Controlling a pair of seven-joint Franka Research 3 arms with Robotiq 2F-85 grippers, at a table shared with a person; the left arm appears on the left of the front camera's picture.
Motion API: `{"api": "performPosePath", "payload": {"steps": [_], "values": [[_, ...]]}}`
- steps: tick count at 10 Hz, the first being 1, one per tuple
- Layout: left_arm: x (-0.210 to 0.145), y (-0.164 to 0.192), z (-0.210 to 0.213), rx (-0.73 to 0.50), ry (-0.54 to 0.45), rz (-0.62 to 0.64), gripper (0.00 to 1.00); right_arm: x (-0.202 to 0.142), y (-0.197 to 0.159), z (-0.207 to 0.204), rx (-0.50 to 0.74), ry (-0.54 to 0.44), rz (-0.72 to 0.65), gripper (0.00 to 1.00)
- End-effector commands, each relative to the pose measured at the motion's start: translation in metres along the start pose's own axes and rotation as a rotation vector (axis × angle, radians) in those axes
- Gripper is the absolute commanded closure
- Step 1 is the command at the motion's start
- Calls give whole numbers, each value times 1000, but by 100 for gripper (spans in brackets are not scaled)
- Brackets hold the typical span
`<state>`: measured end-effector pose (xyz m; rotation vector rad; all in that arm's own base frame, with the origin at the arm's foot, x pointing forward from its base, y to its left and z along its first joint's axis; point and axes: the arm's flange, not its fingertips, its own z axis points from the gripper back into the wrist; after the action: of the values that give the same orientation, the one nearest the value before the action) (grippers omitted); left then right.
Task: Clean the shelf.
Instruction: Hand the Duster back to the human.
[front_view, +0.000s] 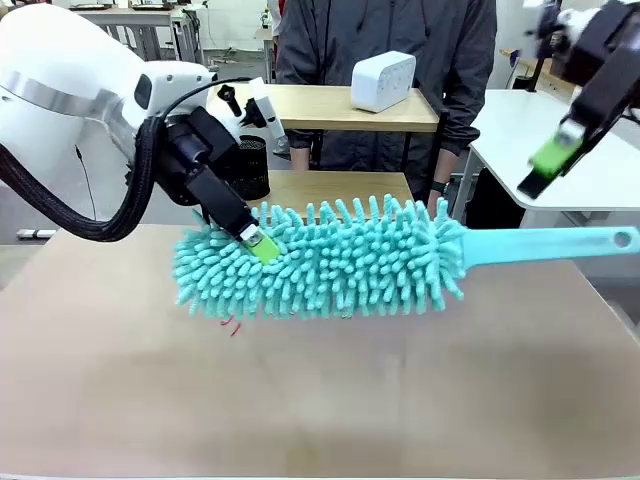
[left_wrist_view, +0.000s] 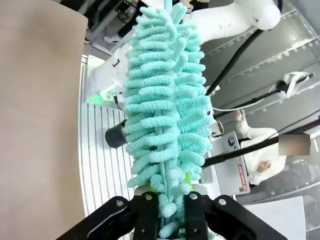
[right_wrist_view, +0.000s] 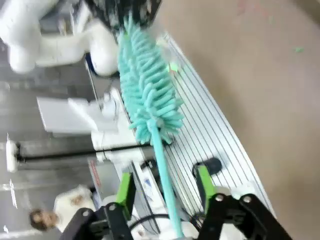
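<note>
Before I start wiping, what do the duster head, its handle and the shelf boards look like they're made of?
The duster head, gripped by the left gripper, looks like soft turquoise microfibre, going by its many plump matte noodles. The handle seems to be rigid plastic: smooth, same colour, with a moulded hanging hole. The shelf boards look like pale matte wood or laminate; the grain is too faint to tell which.
</note>
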<state>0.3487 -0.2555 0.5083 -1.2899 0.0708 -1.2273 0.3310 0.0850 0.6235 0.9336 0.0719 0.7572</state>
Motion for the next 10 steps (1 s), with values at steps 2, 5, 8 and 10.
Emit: {"api": "performPosePath", "payload": {"steps": [2, 5, 8, 10], "values": [[-20, -17, 36, 19, -74, -55, 100, -75, -43, 35, 74, -795, -337, 0], [-66, -68, 112, 199, -477, -102, 100, -152, -135, 4, -18, -1010, -762, 0], [-135, -106, 188, 438, -989, 35, 100, -179, -159, 17, -21, -756, -614, 0], [-197, -108, 225, 519, -1301, 233, 100, -179, -159, 17, -21, -756, -614, 0]]}}
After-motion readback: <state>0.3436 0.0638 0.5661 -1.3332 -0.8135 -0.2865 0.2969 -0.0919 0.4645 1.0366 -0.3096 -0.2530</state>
